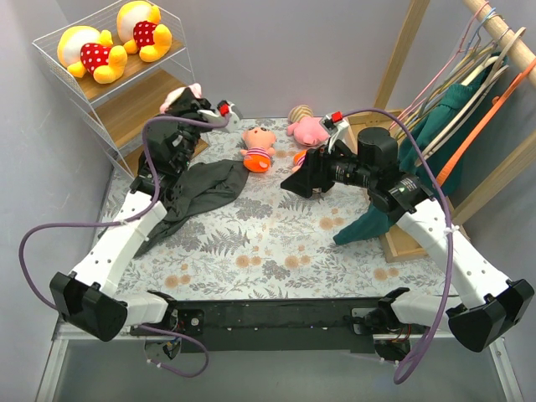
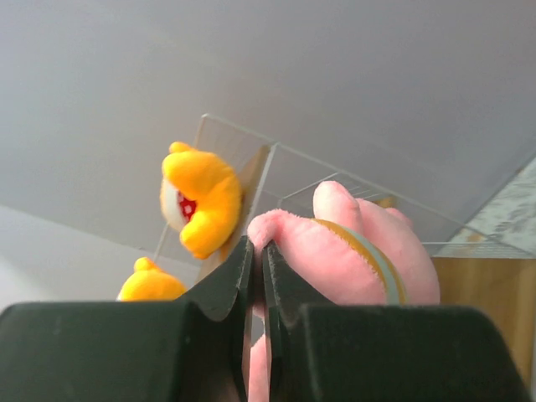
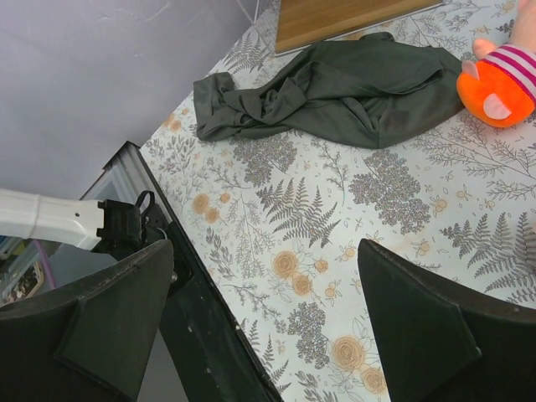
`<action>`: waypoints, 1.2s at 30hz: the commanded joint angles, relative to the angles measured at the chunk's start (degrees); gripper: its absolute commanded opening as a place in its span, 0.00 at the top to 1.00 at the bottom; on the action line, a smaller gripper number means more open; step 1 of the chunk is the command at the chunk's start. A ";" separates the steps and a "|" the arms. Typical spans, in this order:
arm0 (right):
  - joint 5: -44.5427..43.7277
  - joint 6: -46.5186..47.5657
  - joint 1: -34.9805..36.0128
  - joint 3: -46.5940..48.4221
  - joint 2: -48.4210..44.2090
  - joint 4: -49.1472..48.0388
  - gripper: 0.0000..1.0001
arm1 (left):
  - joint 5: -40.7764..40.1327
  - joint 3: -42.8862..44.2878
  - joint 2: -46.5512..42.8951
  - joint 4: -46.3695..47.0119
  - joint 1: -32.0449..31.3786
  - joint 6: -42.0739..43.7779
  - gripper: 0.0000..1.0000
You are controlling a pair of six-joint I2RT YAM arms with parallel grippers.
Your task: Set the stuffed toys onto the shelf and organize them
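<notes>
The shelf (image 1: 59, 63) stands at the far left, and two yellow bears (image 1: 92, 52) (image 1: 144, 29) lie on its top board. My left gripper (image 1: 191, 99) is raised beside the middle board and is shut on a pink pig (image 1: 194, 89). In the left wrist view the gripper (image 2: 258, 251) pinches the pig (image 2: 352, 251), with the bears (image 2: 201, 201) behind it. A peach-orange doll (image 1: 258, 149) and another pink toy (image 1: 308, 127) lie on the table. My right gripper (image 1: 303, 182) hovers open and empty over the cloth-covered table, and the doll (image 3: 498, 79) shows far off in its view.
A dark grey cloth (image 1: 201, 193) lies crumpled by the left arm and also shows in the right wrist view (image 3: 335, 88). A wooden clothes rack (image 1: 494, 33) with hangers and a teal garment (image 1: 435, 126) stands at the right. The table's front edge (image 3: 193, 301) shows below the right gripper.
</notes>
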State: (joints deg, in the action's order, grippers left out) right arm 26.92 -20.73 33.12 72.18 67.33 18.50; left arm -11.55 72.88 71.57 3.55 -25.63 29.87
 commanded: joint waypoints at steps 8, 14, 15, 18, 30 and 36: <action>-0.11 1.04 0.01 0.85 -0.62 -1.80 0.02 | 4.34 -0.63 2.96 10.94 9.27 9.86 1.00; -0.11 2.10 0.01 2.87 0.43 -0.22 0.02 | 8.90 -6.77 4.72 14.46 13.23 8.63 1.00; -0.28 2.10 0.01 3.22 0.61 -0.13 0.02 | 9.78 -7.66 4.89 14.90 13.58 8.54 1.00; -0.11 2.01 0.01 4.02 1.13 -0.13 0.02 | 11.46 -10.65 6.21 17.89 14.73 9.07 1.00; 0.33 1.83 0.01 3.67 1.23 -0.13 0.02 | 11.20 -7.85 15.42 23.51 16.05 7.40 1.00; 0.68 3.06 0.01 3.67 1.14 0.74 0.02 | 11.46 -3.81 20.01 26.15 16.05 7.05 1.00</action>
State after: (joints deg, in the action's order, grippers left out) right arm 27.14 -19.11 33.12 73.82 68.79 19.59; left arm -0.84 64.84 90.56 24.64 -10.02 37.69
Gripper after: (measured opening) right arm 0.981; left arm 0.037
